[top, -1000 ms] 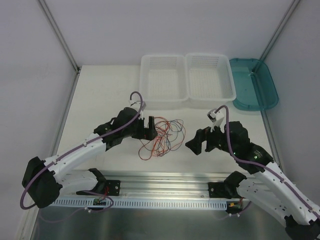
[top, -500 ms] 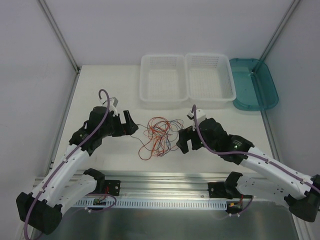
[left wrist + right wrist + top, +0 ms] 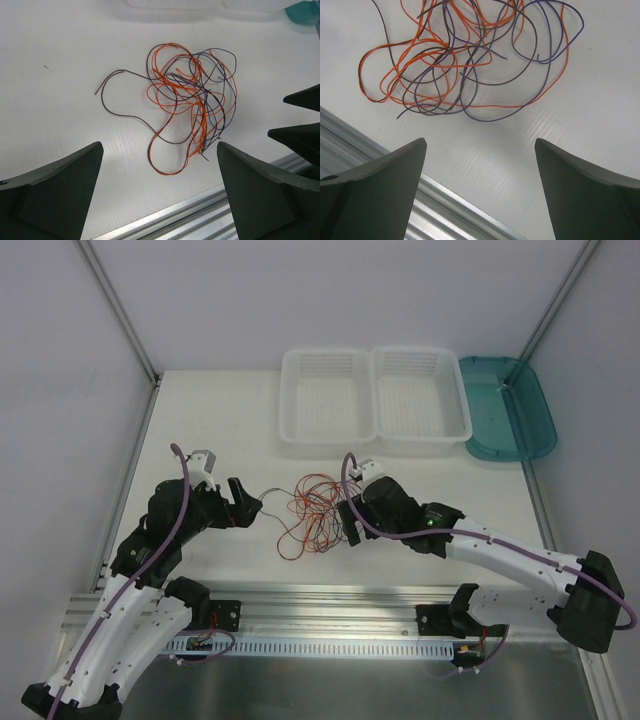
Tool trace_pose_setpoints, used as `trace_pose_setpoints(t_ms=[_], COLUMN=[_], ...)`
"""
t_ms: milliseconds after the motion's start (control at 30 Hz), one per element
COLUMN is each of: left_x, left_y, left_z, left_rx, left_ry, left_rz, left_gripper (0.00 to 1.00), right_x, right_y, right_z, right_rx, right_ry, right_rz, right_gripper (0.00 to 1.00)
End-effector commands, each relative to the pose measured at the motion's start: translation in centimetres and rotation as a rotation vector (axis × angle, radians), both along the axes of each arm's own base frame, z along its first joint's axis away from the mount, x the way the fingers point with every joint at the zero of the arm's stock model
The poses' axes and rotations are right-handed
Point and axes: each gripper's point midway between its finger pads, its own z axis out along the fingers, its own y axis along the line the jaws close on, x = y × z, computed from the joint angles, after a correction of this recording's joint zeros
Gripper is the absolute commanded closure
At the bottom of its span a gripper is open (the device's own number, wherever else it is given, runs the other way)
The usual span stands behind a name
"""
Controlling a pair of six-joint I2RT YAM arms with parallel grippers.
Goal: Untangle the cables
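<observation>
Cables (image 3: 312, 502) tangled, untouched | right claw (image 3: 350, 524) moved closer | left claw (image 3: 247, 506) withdrew

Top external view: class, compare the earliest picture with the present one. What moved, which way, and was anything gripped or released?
The left gripper drew back leftward from the left edge of the cables. The right gripper advanced leftward to their right edge. Both stand open, holding nothing. The cables remain a tangle in about the same spot. The white baskets and teal tray did not move.
</observation>
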Motion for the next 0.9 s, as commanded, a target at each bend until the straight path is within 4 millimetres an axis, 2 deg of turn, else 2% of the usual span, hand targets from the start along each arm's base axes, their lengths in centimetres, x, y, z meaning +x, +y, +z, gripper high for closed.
trace_pose_setpoints(t_ms=[0,100,300,433,567,600,700,733,800,867], left_x=[0.3,0.5,0.3,0.2,-0.1,-0.1,-0.5,-0.6,-0.8,-0.8], left_y=[1.4,1.7,0.5,0.0,-0.9,-1.0,-2.2,-2.5,-3.0,-3.4], left_z=[-0.1,-0.9,-2.1,-2.8,-3.4,-3.5,-4.3,-4.9,-5.2,-5.8], left_rx=[0.046,0.056,0.05,0.049,0.034,0.032,0.005,0.002,-0.022,-0.032], left_ry=[-0.042,-0.02,0.046,0.079,0.116,0.126,0.184,0.219,0.255,0.297], left_rz=[0.052,0.073,0.012,-0.016,-0.057,-0.066,-0.12,-0.129,-0.142,-0.147], left_gripper=[0.01,0.01,0.01,0.01,0.01,0.01,0.01,0.01,0.01,0.01], right_x=[1.3,1.4,1.8,2.3,2.4,2.4,2.2,2.2,2.3,2.3], right_y=[0.8,1.5,3.9,6.0,7.7,8.5,9.3,9.4,9.0,8.2], right_z=[-0.2,-1.4,-3.6,-4.8,-6.7,-6.4,-6.3,-6.2,-5.7,-5.5], right_rx=[0.019,0.02,0.015,0.039,0.029,0.043,0.031,0.029,0.023,0.011], right_ry=[-0.03,-0.008,0.042,0.074,0.12,0.119,0.112,0.106,0.086,0.069], right_rz=[-0.054,-0.059,-0.02,-0.013,-0.018,-0.003,0.014,0.016,0.006,-0.004], right_gripper=[0.06,0.09,0.18,0.33,0.42,0.43,0.54,0.63,0.71,0.83])
